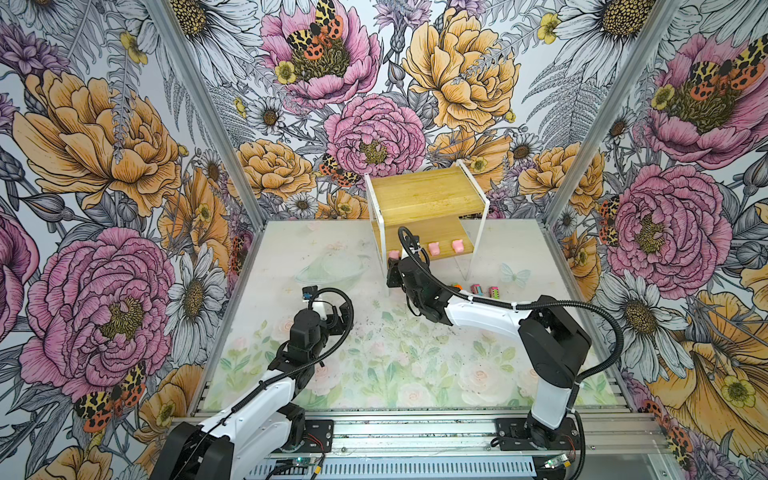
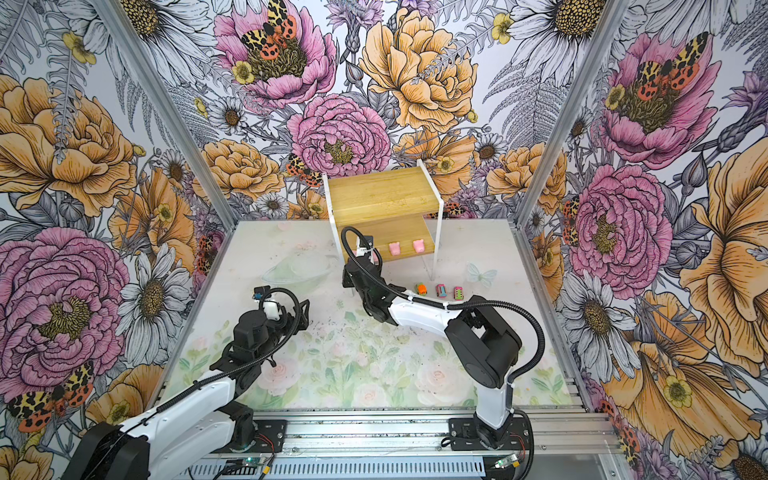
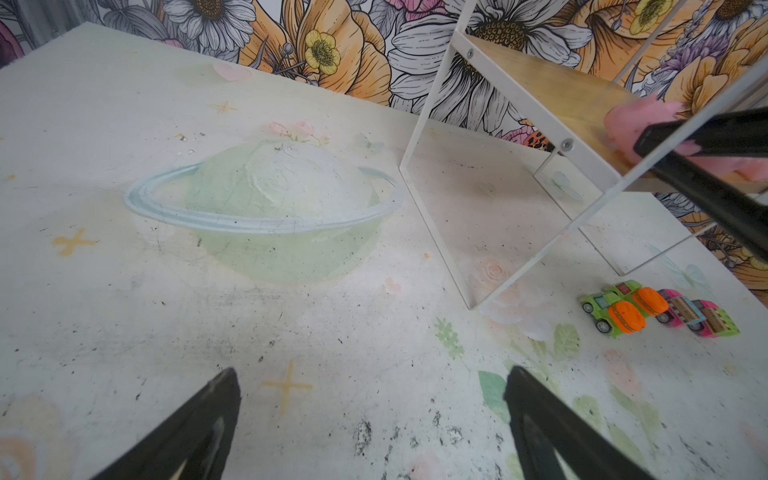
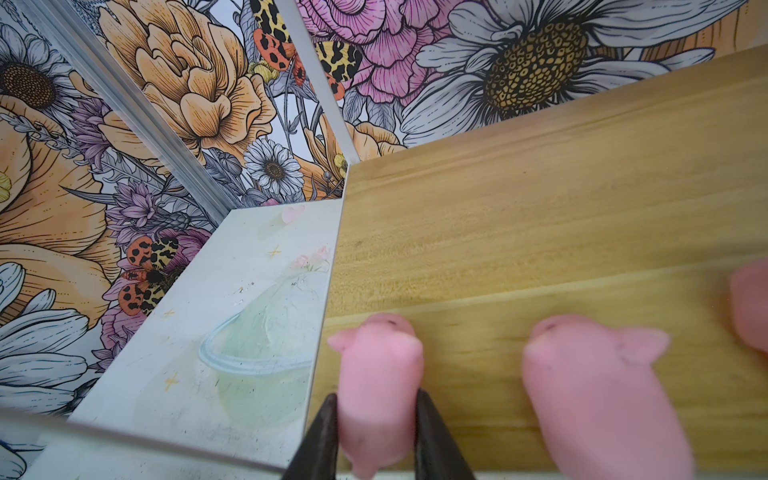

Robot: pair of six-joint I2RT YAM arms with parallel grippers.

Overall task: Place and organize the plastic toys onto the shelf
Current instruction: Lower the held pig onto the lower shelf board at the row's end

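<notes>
Shelf board point(image 4: 540, 216), wrist-only: pig point(image 4: 380, 386) between fingertips point(image 4: 326, 419)

Three sides are closed in by walls point(image 1: 104, 145) papered with large drawn flowers point(image 1: 374, 137) in pink, orange and white, dotted with spotted moths point(image 1: 320, 37), and the panels are joined at the back corners by bare aluminium posts point(image 1: 209, 116). The desk point(image 2: 374, 374) is covered by a pale, scuffed mat point(image 1: 415, 365) printed with faint roses point(image 1: 482, 382) and a green ringed planet point(image 3: 266, 208), and is edged at the front by a slotted aluminium rail point(image 1: 415, 432). The scene is lit evenly.
</notes>
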